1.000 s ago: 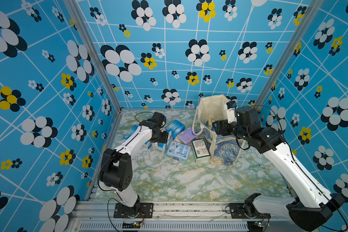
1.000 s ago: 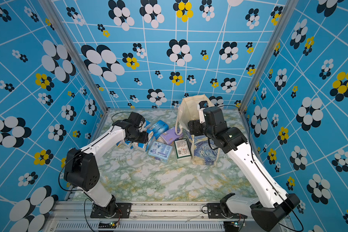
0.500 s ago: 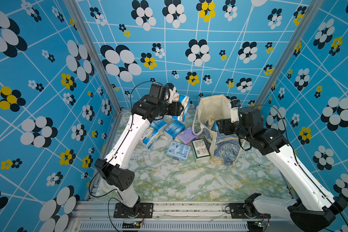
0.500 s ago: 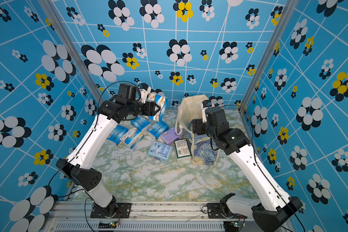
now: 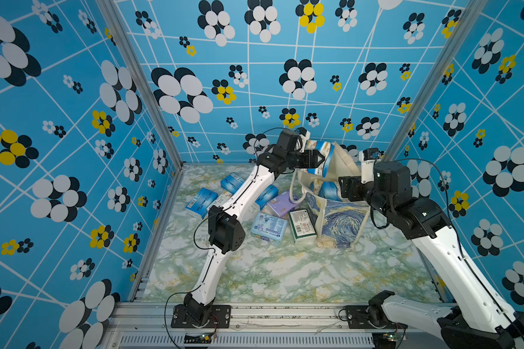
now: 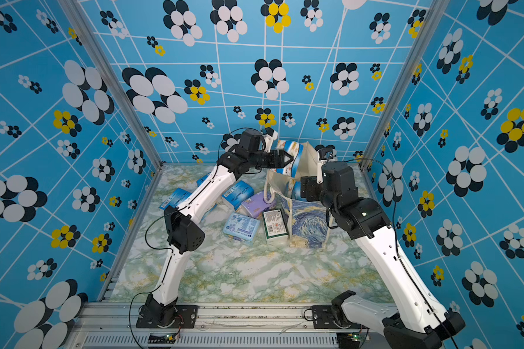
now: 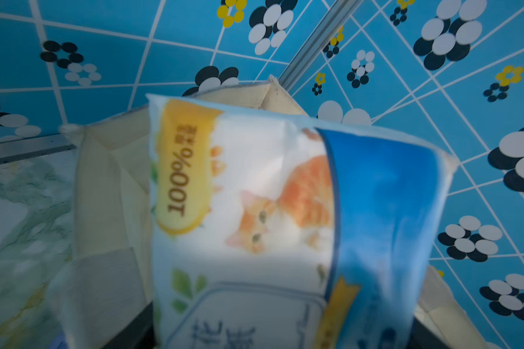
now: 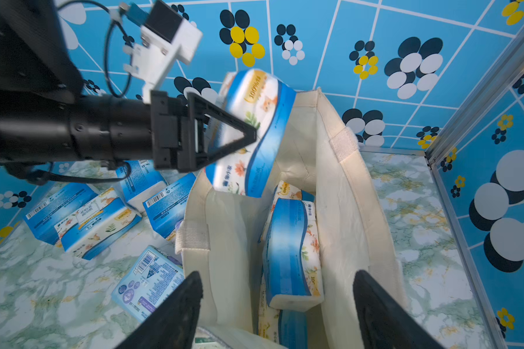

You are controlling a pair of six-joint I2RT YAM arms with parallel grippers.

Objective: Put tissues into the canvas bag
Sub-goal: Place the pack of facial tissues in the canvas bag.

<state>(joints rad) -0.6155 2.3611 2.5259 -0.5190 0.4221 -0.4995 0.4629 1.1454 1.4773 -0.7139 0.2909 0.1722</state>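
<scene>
- The front strip of the counter [image 5: 285,272] is bare.
- Further in, loose tissues lie on the counter. There is a pale blue pack [image 5: 268,226], a green-white pack [image 5: 301,225] just beside the bag's foot, a lilac pack [image 5: 282,204], and blue packs [image 5: 201,201] behind the left arm.
- The canvas bag [image 5: 341,222] stands upright with its mouth open. At least two stowed packs [image 8: 288,250] stand on end inside it.
- The right gripper [image 8: 276,273] hovers at the bag's near rim. Its jaws are spread wide and pinch nothing that I can make out.
- Farthest back, the left gripper [image 5: 319,158] reaches level over the bag's mouth with a cat-printed pack [image 8: 263,99] at its jaws.
- That pack's long axis is near upright, slightly tilted, and its lower end sits at the rim on the left arm's side. The opening lies below it and a little toward the right arm.
- I can't tell whether the jaws clamp the pack or have let go. The left wrist view shows it large, with its print readable.
- A second ago the left arm was down among the packs on the counter. Half a second ago it was raised with this pack, short of the bag. Now it is at the mouth.
- The right arm has hardly shifted.
</scene>
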